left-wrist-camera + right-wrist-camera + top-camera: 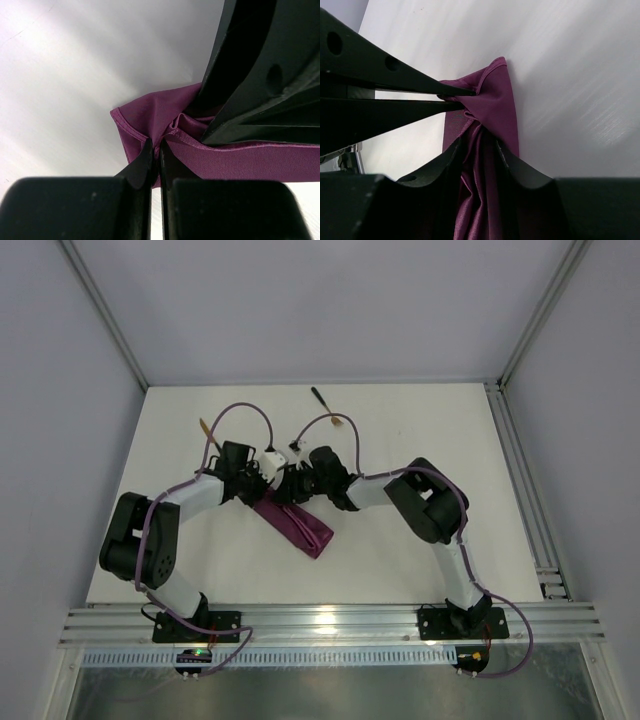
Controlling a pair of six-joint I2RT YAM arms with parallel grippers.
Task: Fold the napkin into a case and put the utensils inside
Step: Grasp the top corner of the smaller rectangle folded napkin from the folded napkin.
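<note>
On the white worktop [420,420], the left utensil [208,432] lies far back on the left. Its gold head points away from the arms and its black handle runs back toward the left arm's wrist. Knife or fork cannot be told.

The left gripper [266,487] reaches in over the middle of the worktop. In its wrist view its jaws [155,147] are clenched, nipping a hemmed fold of the napkin [150,112].

The napkin [300,528] lies mid-worktop, folded to a slim strip. Its long axis runs diagonally, with the far end up-left under both grippers and the near end pointing down-right toward the right arm's base. That near end lies flat.

The right gripper [291,487] meets the left one over the strip's far end. In its wrist view its jaws [479,150] stand partly apart, with gathered cloth [495,105] in the gap between the fingers, but they do not grasp it yet.

The right utensil [333,410] lies further back and apart from the cloth. Its black handle points up-left and its gold head points down-right.
</note>
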